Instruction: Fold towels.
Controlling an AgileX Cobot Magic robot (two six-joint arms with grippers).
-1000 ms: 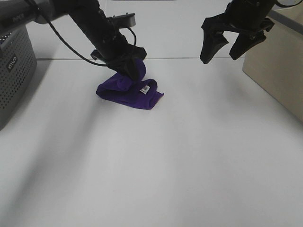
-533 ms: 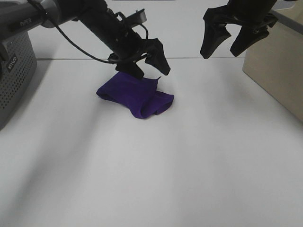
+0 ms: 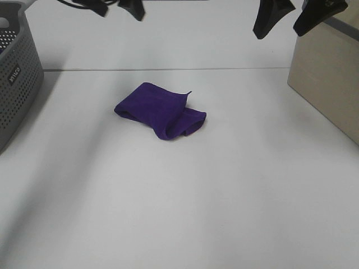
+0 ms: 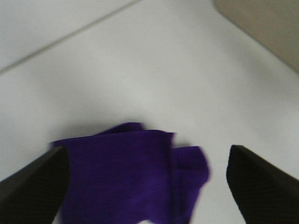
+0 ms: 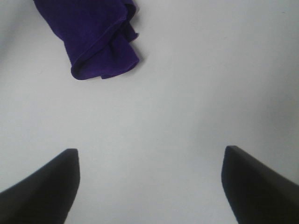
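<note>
The deep purple towel [image 3: 161, 114] lies folded in a loose bundle on the white table, left of centre. It also shows in the left wrist view [image 4: 126, 177] and in the right wrist view [image 5: 91, 35]. Its white tag is hidden. My left gripper [image 3: 115, 7] is open and empty, high above the table's far edge, up and left of the towel. My right gripper [image 3: 290, 15] is open and empty, high at the far right, well away from the towel. The left fingertips [image 4: 32, 186] and the right fingertips [image 5: 42, 186] stand wide apart.
A grey perforated basket [image 3: 17, 84] stands at the left edge. A beige box [image 3: 328, 78] stands at the right edge. The white table [image 3: 196, 196] spreads bare toward the front.
My left gripper let go of the towel, opened and rose up and away to the top of the view. The towel dropped into a folded bundle. My right gripper rose a little.
</note>
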